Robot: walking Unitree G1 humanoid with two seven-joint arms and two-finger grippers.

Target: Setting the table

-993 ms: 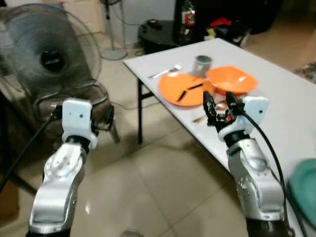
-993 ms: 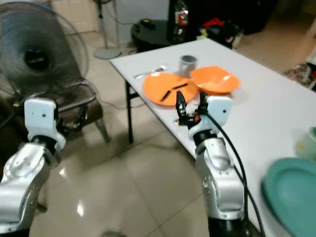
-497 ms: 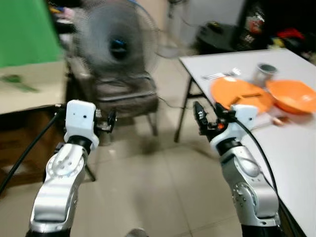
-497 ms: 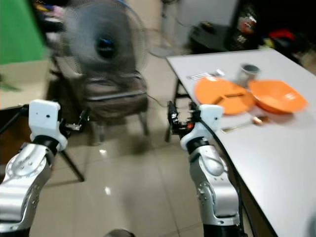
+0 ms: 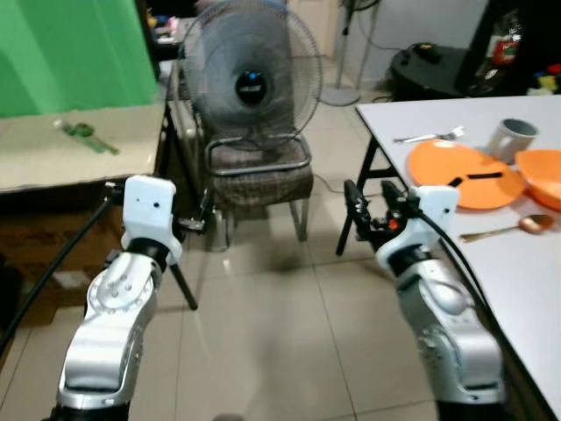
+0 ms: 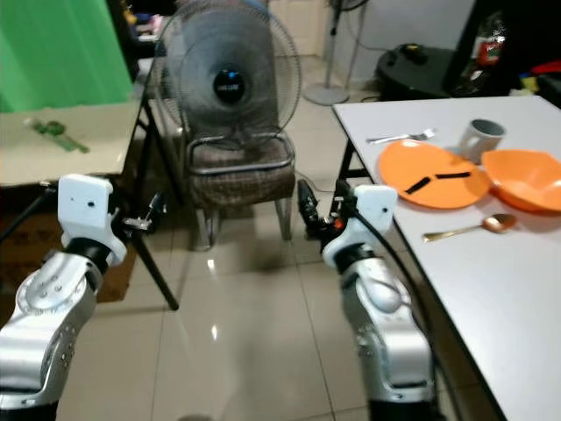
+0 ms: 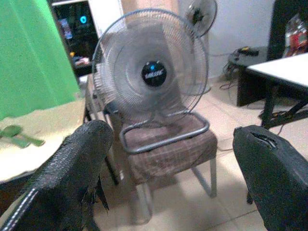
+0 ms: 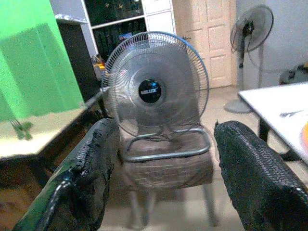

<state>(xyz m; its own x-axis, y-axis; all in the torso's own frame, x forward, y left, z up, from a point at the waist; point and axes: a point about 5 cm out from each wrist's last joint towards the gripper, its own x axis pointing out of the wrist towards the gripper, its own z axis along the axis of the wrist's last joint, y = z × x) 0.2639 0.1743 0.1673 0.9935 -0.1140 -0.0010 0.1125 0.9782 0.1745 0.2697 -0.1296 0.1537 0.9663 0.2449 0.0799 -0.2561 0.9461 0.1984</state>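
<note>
Now both hands released — right hand beside table, orange plate well apart.

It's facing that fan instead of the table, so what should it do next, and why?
Probably keep turning left toward the beige counter: green utensils lie there, and both the left gripper and right gripper are open and empty, while the white table lacks them.

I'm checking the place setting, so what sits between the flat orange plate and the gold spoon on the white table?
Nothing: in the right eye view, bare white table separates the flat orange plate from the gold spoon.
</note>
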